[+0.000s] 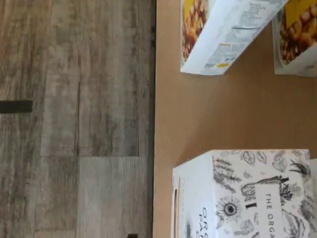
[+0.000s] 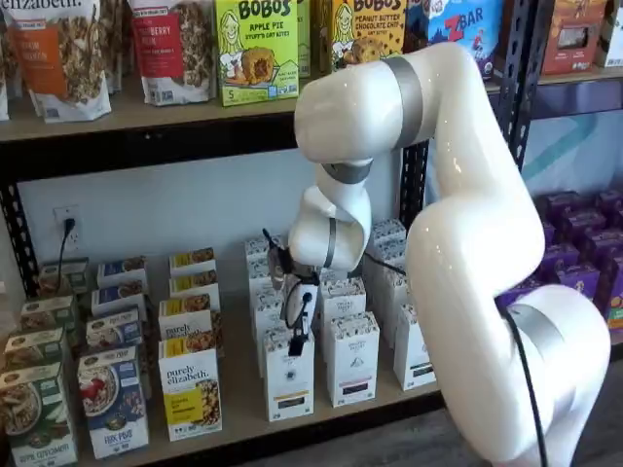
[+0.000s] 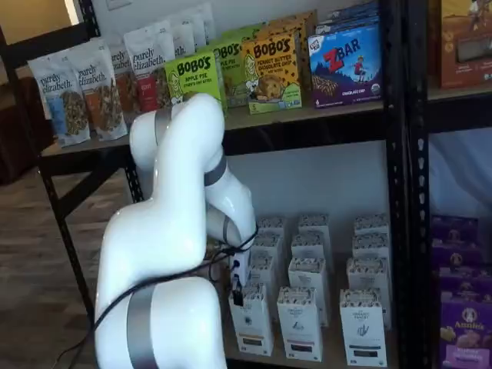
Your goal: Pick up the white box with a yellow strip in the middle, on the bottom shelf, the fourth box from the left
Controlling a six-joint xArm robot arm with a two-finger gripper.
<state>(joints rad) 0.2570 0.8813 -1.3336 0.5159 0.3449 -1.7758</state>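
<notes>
The white box with a yellow strip (image 2: 289, 376) stands at the front of the bottom shelf (image 2: 243, 413), first in the row of white cartons. It also shows in a shelf view (image 3: 251, 320). My gripper (image 2: 297, 341) hangs just above its top; only dark fingers show, with no plain gap. In a shelf view the gripper (image 3: 237, 293) sits at the box's upper left corner. The wrist view shows the box's dark-speckled top (image 1: 247, 196) on the tan shelf board (image 1: 218, 114).
A "purely elizabeth" box (image 2: 190, 391) stands left of the target, and like white cartons (image 2: 352, 360) stand right of it and behind it. Two yellow-fronted boxes (image 1: 223, 34) show in the wrist view. The wooden floor (image 1: 74, 119) lies past the shelf edge.
</notes>
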